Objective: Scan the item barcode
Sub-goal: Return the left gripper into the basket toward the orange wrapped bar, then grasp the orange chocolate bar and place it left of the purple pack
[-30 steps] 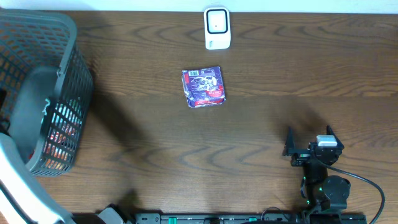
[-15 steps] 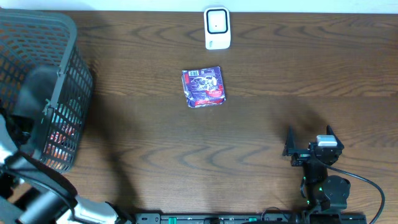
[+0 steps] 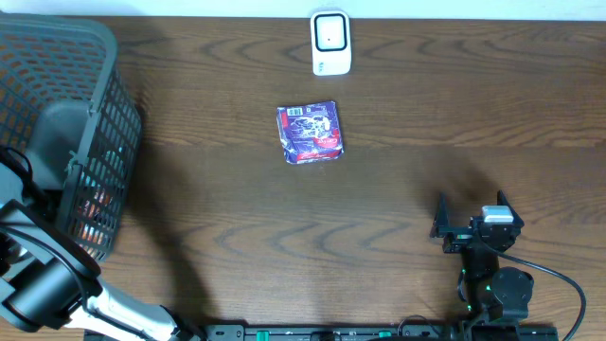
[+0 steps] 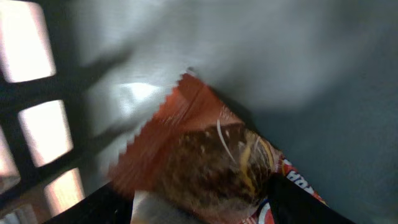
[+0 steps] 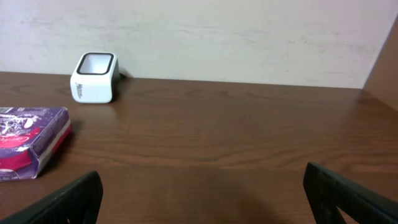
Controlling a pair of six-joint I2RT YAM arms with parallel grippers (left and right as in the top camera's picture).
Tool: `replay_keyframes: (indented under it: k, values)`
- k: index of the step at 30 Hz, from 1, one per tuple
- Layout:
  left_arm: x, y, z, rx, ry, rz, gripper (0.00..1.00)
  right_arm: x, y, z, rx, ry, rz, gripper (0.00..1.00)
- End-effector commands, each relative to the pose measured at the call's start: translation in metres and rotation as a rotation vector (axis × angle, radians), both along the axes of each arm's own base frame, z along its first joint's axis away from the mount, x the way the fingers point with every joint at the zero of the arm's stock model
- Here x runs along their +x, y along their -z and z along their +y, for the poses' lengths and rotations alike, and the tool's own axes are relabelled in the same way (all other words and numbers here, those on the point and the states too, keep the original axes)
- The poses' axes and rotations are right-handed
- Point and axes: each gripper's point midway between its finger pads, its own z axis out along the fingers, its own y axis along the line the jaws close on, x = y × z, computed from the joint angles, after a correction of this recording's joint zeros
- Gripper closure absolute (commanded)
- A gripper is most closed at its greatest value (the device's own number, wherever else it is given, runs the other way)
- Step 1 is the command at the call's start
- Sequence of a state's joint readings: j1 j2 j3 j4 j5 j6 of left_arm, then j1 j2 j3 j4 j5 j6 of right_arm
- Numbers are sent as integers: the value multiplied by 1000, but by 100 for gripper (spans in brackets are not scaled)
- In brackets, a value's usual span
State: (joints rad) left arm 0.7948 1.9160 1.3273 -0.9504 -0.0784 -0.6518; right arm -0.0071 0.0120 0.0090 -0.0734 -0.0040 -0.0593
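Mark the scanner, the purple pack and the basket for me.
scanner [image 3: 330, 38], overhead view, on its white top face.
purple pack [image 3: 310, 133], overhead view, middle of its printed face.
basket [image 3: 118, 123], overhead view, on its right mesh wall.

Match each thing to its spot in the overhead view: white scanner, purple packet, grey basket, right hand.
Things:
1. white scanner
2. purple packet
3. grey basket
4. right hand

Places:
A. left edge
B. near side, to the right
C. far edge, middle
D. centre

Pairs: 1-C, 2-D, 3-A, 4-B.
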Motion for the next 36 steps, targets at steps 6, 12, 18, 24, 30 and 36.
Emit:
replay_keyframes:
  k: [6,12,18,24,30,36]
  values:
    - [35,21,-11,-111,186,-167,37,0,1,2,-5,-9,0,1]
    - [41,17,-5,-89,188,-190,93,0,1,2,-5,-9,0,1]
    - [57,-32,11,15,202,-274,93,0,1,2,-5,-9,0,1]
    - [76,-143,17,253,245,-528,93,0,1,2,-5,-9,0,1]
    - [94,-295,-17,508,397,-980,93,0,1,2,-5,-9,0,1]
    - [85,-412,-102,653,602,-1341,93,0,1,2,-5,-9,0,1]
